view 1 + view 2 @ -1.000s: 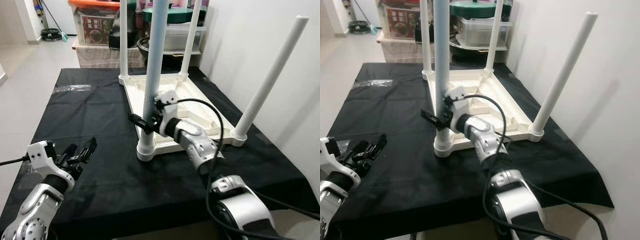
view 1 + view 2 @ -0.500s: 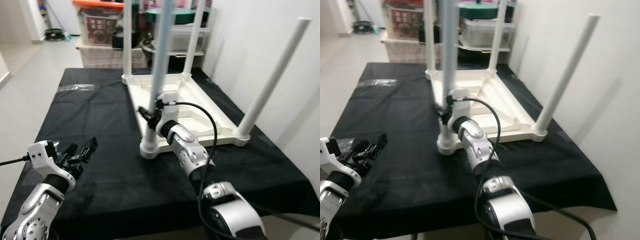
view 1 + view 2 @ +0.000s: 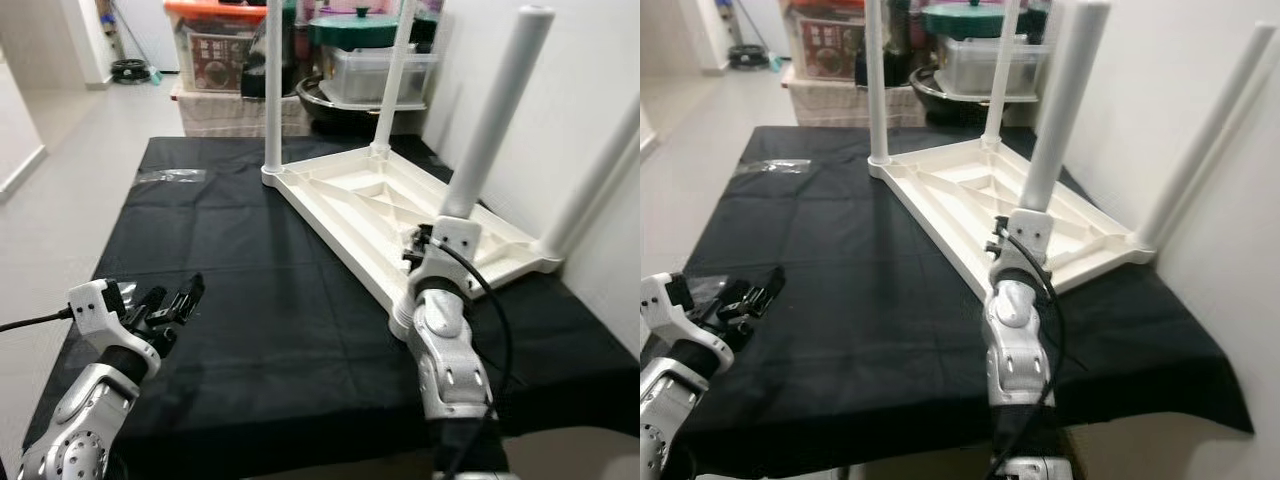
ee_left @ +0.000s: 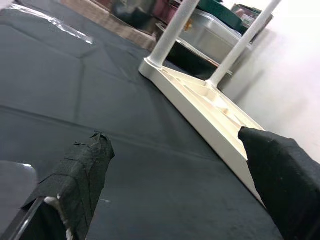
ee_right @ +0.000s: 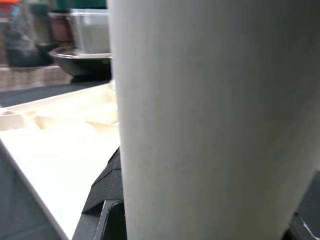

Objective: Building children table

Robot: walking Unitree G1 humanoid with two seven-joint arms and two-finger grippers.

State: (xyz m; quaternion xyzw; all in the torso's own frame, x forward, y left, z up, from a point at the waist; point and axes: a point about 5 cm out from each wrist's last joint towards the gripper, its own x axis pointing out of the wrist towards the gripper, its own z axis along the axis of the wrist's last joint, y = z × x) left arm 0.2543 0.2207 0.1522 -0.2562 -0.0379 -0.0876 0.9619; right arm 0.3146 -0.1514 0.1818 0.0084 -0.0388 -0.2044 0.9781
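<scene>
A black cloth [image 3: 230,250] covers the work surface, with storage bins [image 3: 215,50] and a white wall behind. On the cloth lies the white children's table [image 3: 400,215], upside down, its 4 legs pointing up. The right gripper [image 3: 418,243] is at the nearest leg [image 3: 490,120], low by its socket; the wrist view shows a black finger [image 5: 107,192] on each side of that leg, clamping it. The left gripper [image 3: 168,305] hangs over the cloth's near left part, fingers [image 4: 75,180] spread, grasping nothing.
</scene>
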